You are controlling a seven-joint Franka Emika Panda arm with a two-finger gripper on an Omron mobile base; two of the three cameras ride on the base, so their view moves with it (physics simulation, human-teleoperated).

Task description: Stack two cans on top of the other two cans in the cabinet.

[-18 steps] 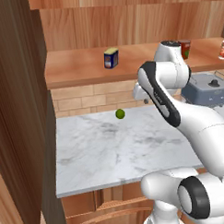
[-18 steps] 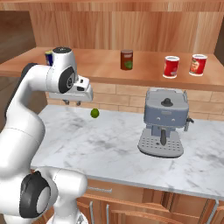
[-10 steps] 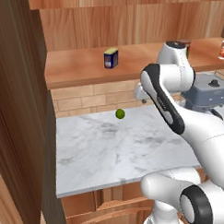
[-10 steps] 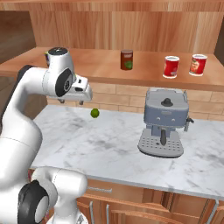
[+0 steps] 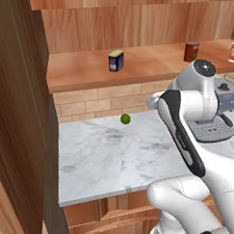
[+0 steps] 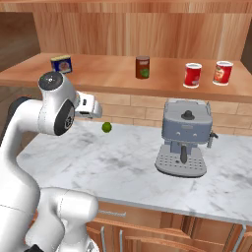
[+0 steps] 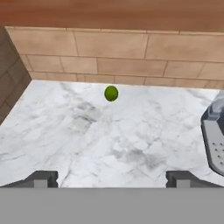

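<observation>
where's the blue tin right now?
The blue tin stands alone at the left end of the wooden shelf in the right base view, well left of the dark red can and above the marble counter.

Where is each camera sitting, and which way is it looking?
Left base view: behind the arm on its left, looking forward and down at the marble counter and cabinet; the white arm rises at lower right.
Right base view: behind on the right, same scene; the arm rises at lower left.
Hand view: on the hand, looking along the gripper at the counter and brick wall; both fingertips stand apart at the bottom.
All three share the green lime; both base views share the blue can.
</observation>
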